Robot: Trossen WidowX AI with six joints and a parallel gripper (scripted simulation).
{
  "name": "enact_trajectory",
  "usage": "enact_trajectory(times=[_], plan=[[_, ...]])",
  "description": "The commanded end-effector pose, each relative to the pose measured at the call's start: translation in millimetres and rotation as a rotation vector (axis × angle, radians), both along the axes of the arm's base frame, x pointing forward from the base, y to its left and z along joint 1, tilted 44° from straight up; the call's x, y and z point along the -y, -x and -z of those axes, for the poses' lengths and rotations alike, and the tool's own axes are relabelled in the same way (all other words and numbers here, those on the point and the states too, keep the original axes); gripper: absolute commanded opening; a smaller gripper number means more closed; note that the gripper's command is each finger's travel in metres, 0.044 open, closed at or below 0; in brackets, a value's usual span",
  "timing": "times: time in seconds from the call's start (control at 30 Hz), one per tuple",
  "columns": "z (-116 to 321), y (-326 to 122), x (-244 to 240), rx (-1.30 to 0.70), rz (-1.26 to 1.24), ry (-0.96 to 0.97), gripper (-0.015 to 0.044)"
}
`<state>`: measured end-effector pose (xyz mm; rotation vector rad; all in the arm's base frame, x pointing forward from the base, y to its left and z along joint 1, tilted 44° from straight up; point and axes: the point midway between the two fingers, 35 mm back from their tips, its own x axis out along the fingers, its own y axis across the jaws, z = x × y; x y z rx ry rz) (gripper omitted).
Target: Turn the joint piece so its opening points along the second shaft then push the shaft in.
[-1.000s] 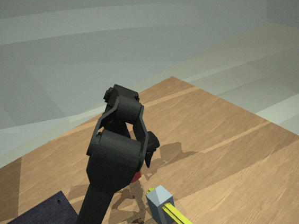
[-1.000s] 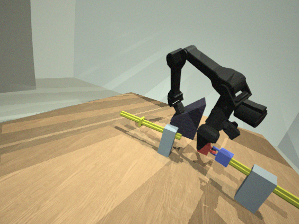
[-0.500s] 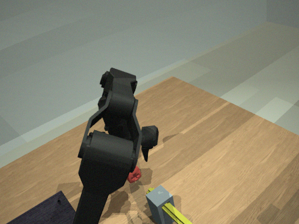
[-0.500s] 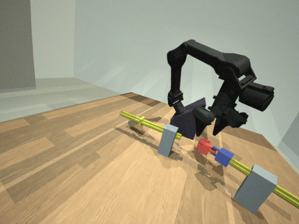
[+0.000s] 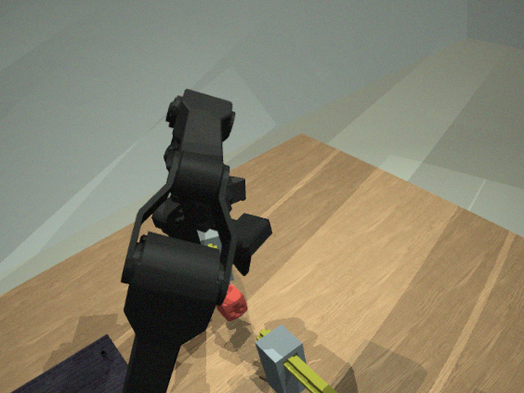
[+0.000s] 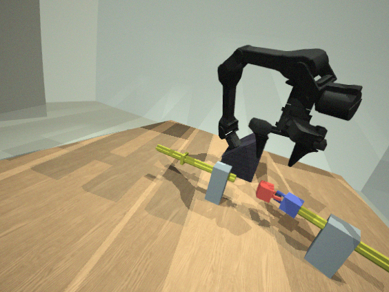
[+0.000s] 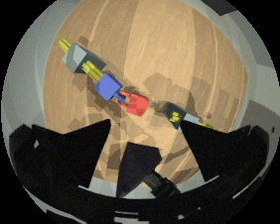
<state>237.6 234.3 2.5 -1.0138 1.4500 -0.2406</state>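
Note:
The red joint piece [image 5: 232,304] [image 6: 265,191] [image 7: 137,104] is hinged to a blue piece [image 6: 292,205] [image 7: 108,86] on the fixed yellow shaft [image 6: 312,217] [image 7: 92,70]. Its open side faces roughly toward the second shaft; exact alignment cannot be told. The second yellow shaft [image 5: 308,374] [image 6: 198,164] [image 7: 175,117] runs through its grey block [image 5: 281,345] [image 6: 218,183] [image 7: 190,119]. Its short end is apart from the red piece. My gripper [image 6: 274,161] [image 7: 146,123] is open and empty, above the red piece and touching nothing. The arm hides most of the fixed shaft in the top view.
The fixed shaft's larger grey block [image 6: 332,247] [image 7: 75,58] stands beyond the blue piece. A yellow collar [image 6: 183,158] sits on the second shaft's long side. The dark wedge-shaped base [image 5: 74,368] [image 6: 241,159] [image 7: 139,164] stands close behind the gap between shaft and joint.

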Motion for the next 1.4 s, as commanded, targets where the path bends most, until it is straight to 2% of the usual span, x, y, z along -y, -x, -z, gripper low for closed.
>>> enact_trajectory(times=[0.0,0.2,0.57,1.37], plan=[[-12.9,4.1,-8.4,0.098,0.107,-0.049,0.044],[-26.2,9.4,-16.5,0.213,0.236,-0.097,0.044],[-25.4,7.7,-14.4,0.218,0.242,-0.1,0.044],[-37.6,-9.8,37.3,0.554,0.918,-0.399,0.044]])
